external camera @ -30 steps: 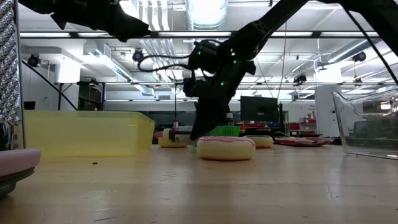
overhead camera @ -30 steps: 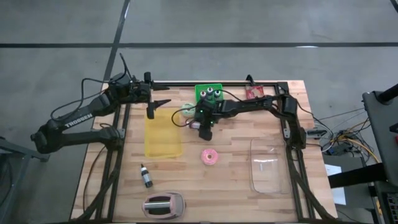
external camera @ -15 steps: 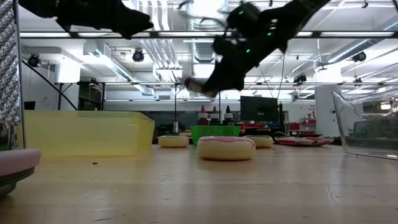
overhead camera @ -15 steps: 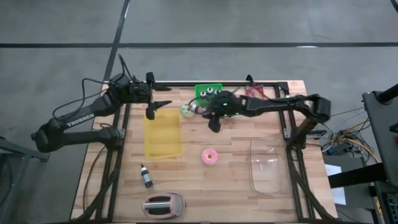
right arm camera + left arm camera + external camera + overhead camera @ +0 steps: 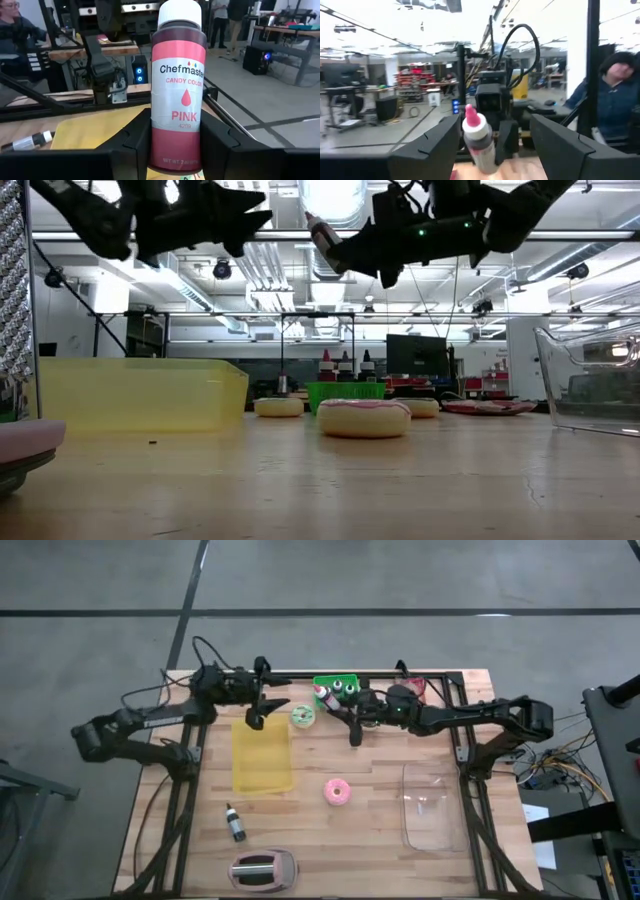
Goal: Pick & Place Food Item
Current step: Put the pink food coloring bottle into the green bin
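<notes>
A pink Chefmaster candy-colour bottle (image 5: pixel 176 85) with a white cap hangs high over the table's far middle, with my right gripper (image 5: pixel 341 712) shut on it. In the low view the bottle (image 5: pixel 322 232) slants, cap up. My left gripper (image 5: pixel 270 712) stands open over the far end of the yellow bin (image 5: pixel 263 755), level and facing the bottle (image 5: pixel 479 136), with nothing between its fingers. A pink-iced donut (image 5: pixel 338 792) lies flat on the table's middle. My right gripper pinches the bottle's lower body (image 5: pixel 176 152) between its two fingers (image 5: pixel 134 146), one on each side. The fingers come in about level from the table's right. The bottle sticks out ahead of them, cap end leading and tipped upward, lifted well clear of the table.
A green basket (image 5: pixel 335 687) of small bottles stands at the far edge, with a green-and-white donut (image 5: pixel 303 716) beside it. A clear container (image 5: pixel 432 805) is at the right. A small dark bottle (image 5: pixel 235 823) and a pink toaster (image 5: pixel 263 868) are near the front. A person (image 5: pixel 615 100) sits beyond the table.
My right gripper has risen from the table with the pink bottle and tipped from pointing down to about level, drawing back toward the right. The bottle is now lifted clear. My left gripper has moved a little toward the right and tipped upward, staying open.
</notes>
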You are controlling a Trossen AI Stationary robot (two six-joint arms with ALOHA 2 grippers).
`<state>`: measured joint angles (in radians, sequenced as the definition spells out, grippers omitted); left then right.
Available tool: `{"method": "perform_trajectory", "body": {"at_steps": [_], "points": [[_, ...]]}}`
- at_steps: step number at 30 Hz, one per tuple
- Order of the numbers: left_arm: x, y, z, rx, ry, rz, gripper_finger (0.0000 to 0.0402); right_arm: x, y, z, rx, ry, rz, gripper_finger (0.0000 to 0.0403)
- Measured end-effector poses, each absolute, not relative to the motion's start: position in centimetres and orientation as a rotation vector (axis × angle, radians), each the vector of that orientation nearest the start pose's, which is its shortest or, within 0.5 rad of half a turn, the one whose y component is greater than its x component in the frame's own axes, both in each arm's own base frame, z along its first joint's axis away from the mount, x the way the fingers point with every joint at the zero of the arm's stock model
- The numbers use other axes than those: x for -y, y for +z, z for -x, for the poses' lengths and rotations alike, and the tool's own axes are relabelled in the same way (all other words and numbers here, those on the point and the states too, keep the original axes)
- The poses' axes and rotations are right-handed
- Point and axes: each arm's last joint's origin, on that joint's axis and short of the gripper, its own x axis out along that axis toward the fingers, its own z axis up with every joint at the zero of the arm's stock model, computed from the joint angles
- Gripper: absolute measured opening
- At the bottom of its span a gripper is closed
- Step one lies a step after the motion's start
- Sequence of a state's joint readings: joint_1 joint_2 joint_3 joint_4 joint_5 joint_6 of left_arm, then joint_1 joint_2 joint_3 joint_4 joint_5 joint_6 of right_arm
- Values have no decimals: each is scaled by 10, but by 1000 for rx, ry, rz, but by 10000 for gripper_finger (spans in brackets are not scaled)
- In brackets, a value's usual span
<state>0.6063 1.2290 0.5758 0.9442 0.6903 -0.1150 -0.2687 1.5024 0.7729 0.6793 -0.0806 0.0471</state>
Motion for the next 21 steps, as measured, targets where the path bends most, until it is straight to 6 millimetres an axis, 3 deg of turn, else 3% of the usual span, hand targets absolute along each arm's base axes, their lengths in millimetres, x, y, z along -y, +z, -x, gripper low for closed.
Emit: {"method": "perform_trajectory", "body": {"at_steps": [9,21], "points": [[-143,279,-250,216,-136,-5,243,84,242,-319,39,-180,-24,113],[-143,286,-265,223,-191,-5,243,84,252,-320,109,-160,9,112]]}}
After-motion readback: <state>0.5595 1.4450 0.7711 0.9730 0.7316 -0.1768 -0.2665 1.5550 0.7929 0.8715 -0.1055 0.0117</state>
